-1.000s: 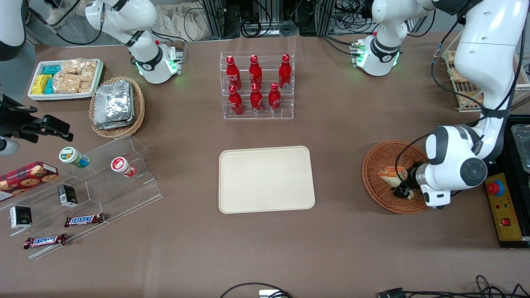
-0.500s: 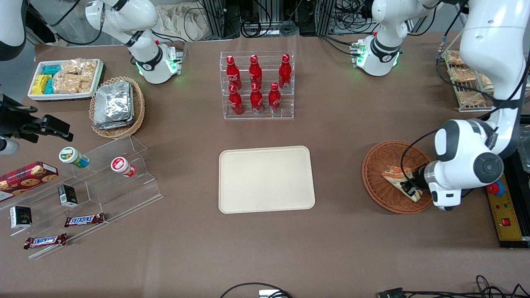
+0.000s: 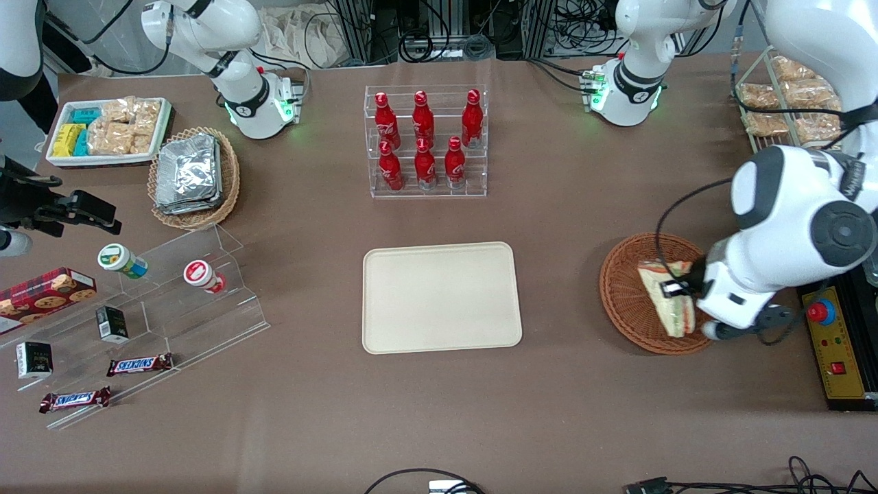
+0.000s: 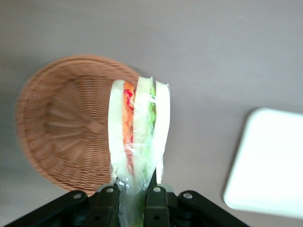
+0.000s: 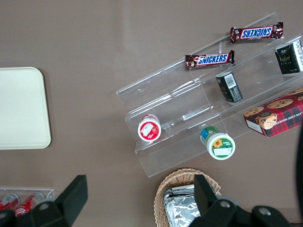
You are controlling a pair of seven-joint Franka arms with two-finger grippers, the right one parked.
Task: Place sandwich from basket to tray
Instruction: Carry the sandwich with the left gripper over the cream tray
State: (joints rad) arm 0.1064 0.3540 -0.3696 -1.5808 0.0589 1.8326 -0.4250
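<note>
My left arm's gripper [image 3: 675,288] is shut on the clear-wrapped sandwich [image 3: 667,302] and holds it lifted above the reddish-brown wicker basket [image 3: 627,291], near the working arm's end of the table. In the left wrist view the sandwich [image 4: 137,127] hangs between the black fingers [image 4: 156,198], pale bread with orange-red and green layers, over the basket's [image 4: 61,127] rim. The basket looks empty. The cream-beige tray [image 3: 440,296] lies flat at the table's middle and is bare; its corner shows in the left wrist view [image 4: 267,165].
A clear rack of red bottles [image 3: 425,140] stands farther from the camera than the tray. A yellow control box with a red button [image 3: 833,343] lies beside the basket at the table's edge. A wire rack of wrapped snacks [image 3: 782,103] stands farther off there.
The gripper has risen from the basket's floor with the sandwich, which now hangs edge-on above the basket. The arm's wrist has lifted and turned.
</note>
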